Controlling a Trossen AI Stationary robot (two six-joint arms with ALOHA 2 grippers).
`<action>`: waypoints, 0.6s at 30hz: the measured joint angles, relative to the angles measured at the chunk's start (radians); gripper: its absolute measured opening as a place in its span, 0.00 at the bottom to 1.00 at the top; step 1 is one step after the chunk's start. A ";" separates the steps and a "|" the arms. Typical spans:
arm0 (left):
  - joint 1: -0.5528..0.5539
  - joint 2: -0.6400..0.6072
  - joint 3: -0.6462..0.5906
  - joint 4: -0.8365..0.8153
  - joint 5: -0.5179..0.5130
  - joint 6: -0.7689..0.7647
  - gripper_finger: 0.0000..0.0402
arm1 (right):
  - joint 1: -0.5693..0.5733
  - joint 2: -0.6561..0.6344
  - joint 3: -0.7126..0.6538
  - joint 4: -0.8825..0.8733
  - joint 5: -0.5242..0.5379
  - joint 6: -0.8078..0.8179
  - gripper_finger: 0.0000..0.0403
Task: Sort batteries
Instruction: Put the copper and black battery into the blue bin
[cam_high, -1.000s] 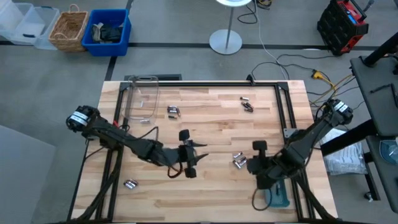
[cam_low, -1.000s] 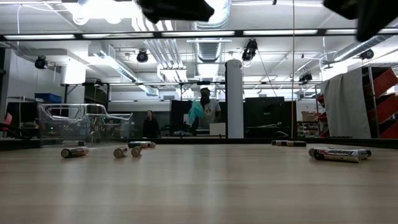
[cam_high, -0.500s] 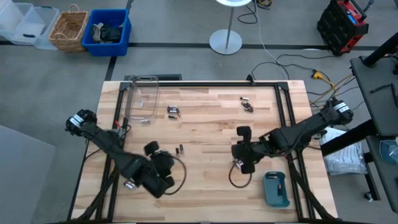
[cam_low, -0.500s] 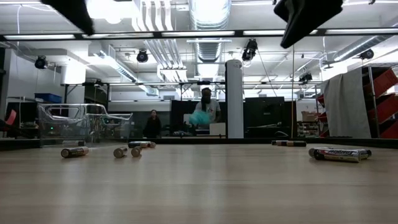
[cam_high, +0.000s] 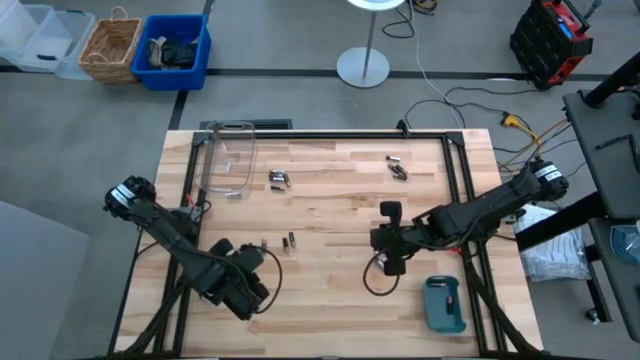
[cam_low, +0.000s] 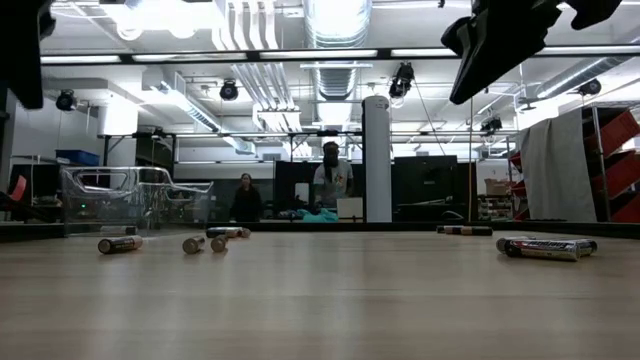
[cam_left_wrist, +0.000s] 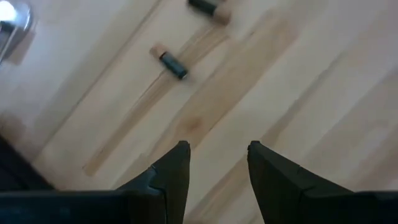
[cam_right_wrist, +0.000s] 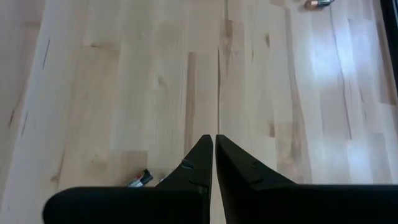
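Wooden table (cam_high: 330, 190) bears scattered batteries (cam_high: 278, 179); left tool (cam_left_wrist: 214, 155) gapes empty, right tool (cam_right_wrist: 214, 146) pinched closed, empty.

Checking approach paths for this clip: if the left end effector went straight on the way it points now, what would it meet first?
Probably the bare table ahead of the open left end effector. The small dark battery sits off the centre line, so depth and alignment are uncertain.
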 joint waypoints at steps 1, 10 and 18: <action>0.000 0.000 -0.012 -0.001 0.008 -0.014 0.35 | 0.000 0.000 -0.003 0.001 0.000 0.006 0.03; 0.003 0.000 -0.099 0.003 0.042 -0.123 0.35 | 0.000 0.000 -0.021 0.053 0.000 0.006 0.03; 0.001 -0.001 -0.139 0.001 0.233 -0.162 0.35 | 0.000 0.000 -0.029 0.052 0.000 0.006 0.03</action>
